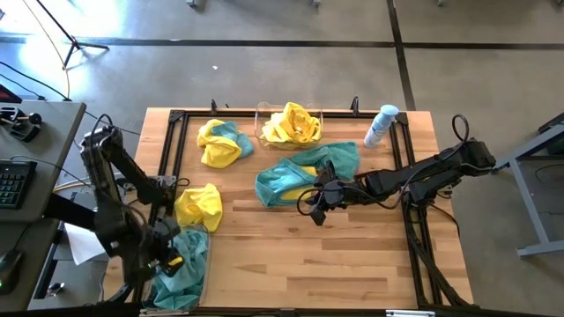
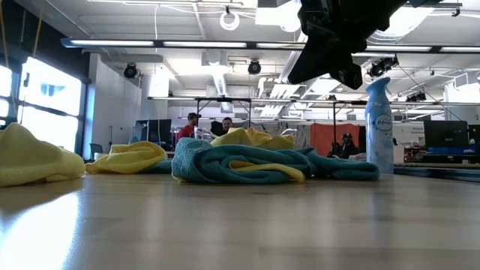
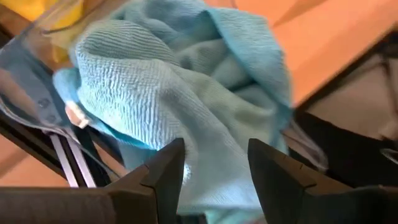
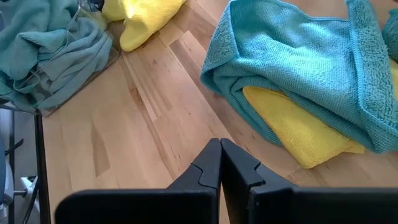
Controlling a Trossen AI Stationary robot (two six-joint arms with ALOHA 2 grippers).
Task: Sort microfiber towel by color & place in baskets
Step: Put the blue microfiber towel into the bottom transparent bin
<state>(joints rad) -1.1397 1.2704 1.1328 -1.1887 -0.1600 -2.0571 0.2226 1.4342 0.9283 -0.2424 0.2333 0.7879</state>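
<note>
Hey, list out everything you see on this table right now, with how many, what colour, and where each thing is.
Clear plastic bin at the near left corner: one, see-through, holding teal cloth.
Clear plastic bin at the far edge: one, see-through, holding yellow cloth.
Yellow-and-teal cloth bundle: one, left of the far bin.
Loose yellow cloth: one, beside the near-left bin.
Teal cloth pile with yellow showing under it: one pile, table centre.
Spray bottle: one, white and blue, upright, far right.
Wooden table: one, light wood, black frame.
People: at least two, in the room beyond, low view.
Left gripper: open, over the teal cloth in the near-left bin.
Right gripper: shut, above bare table beside the centre pile.
</note>
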